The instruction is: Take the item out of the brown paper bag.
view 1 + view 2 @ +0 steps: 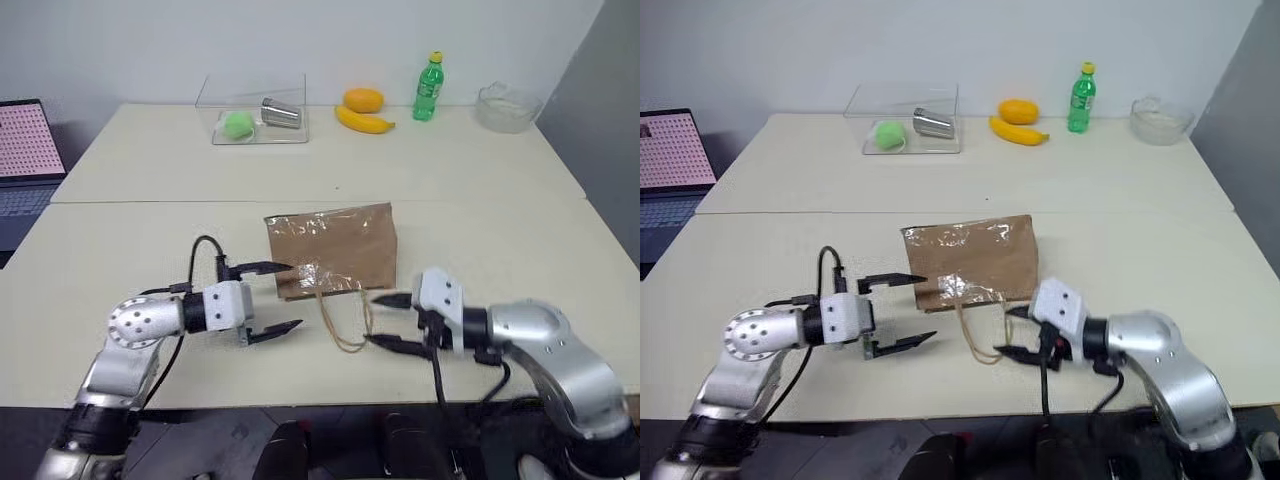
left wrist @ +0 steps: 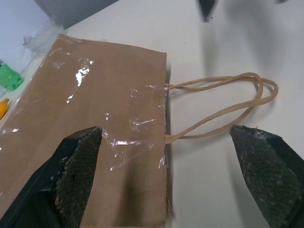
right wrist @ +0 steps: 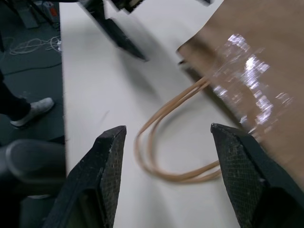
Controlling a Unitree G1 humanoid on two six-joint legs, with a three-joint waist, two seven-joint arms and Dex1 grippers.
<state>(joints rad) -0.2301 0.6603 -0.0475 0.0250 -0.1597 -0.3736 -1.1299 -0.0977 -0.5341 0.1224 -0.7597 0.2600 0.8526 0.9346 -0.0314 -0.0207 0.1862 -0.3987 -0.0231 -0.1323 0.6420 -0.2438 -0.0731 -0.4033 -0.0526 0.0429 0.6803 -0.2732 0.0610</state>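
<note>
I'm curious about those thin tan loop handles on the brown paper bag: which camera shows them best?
The left wrist view: the thin tan loop handles lie whole and sharp. The right wrist view blurs them; both eye views show them small.

Even bright light; glare on the brown paper bag point(image 2: 95, 109); right wrist view blurred.

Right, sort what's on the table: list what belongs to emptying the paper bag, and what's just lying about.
Job in hand:
- brown paper bag, lying flat
- its loop handles
- left gripper, open
- right gripper, open

Lying about:
- clear container holding a green ball and metal can
- orange
- banana
- green bottle
- glass bowl
- laptop
</note>
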